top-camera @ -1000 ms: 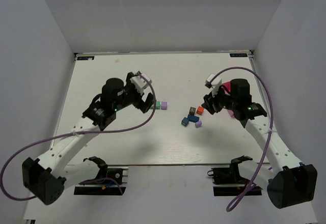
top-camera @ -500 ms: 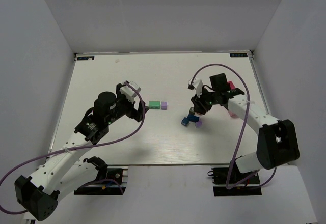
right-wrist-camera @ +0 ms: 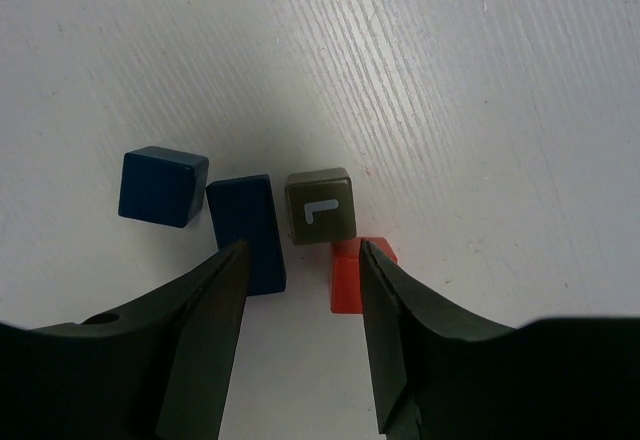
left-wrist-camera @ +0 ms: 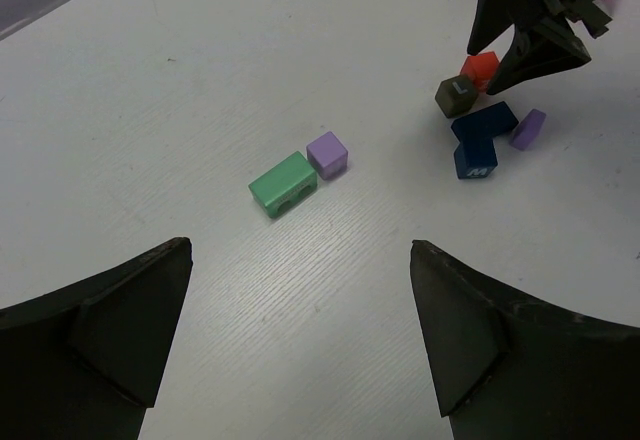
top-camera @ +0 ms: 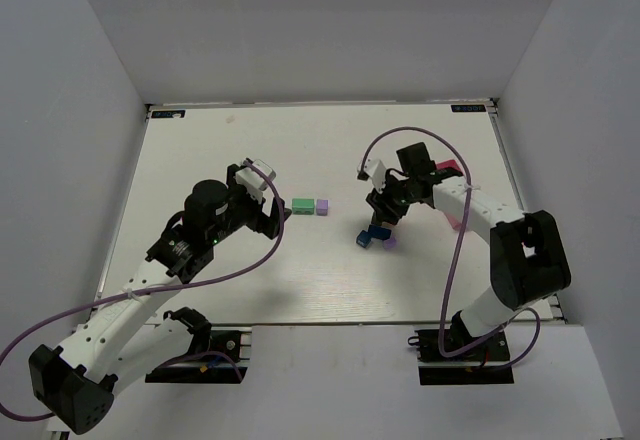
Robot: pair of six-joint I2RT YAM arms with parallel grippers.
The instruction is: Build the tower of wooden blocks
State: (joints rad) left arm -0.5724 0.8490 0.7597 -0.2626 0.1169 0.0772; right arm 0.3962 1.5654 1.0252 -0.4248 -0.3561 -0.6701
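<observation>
A green bar (left-wrist-camera: 283, 183) and a purple cube (left-wrist-camera: 327, 153) lie touching at mid-table, also in the top view (top-camera: 303, 205). A loose cluster lies to their right: dark cube marked L (right-wrist-camera: 320, 207), red block (right-wrist-camera: 352, 275), blue bar (right-wrist-camera: 248, 230), blue cube (right-wrist-camera: 162, 186) and a small purple block (left-wrist-camera: 527, 128). None sits on another. My right gripper (right-wrist-camera: 300, 260) is open and low over the cluster, its jaws either side of the dark cube's near edge, over the blue bar and the red block. My left gripper (left-wrist-camera: 300, 350) is open and empty, back from the green bar.
A pink tray (top-camera: 447, 169) lies behind my right arm near the table's right edge. White walls close in the table at the left, back and right. My right arm's purple cable loops above the cluster.
My right gripper has swung left and come down over the block cluster. My left gripper pulled back from the green bar a second ago and has held still since.
</observation>
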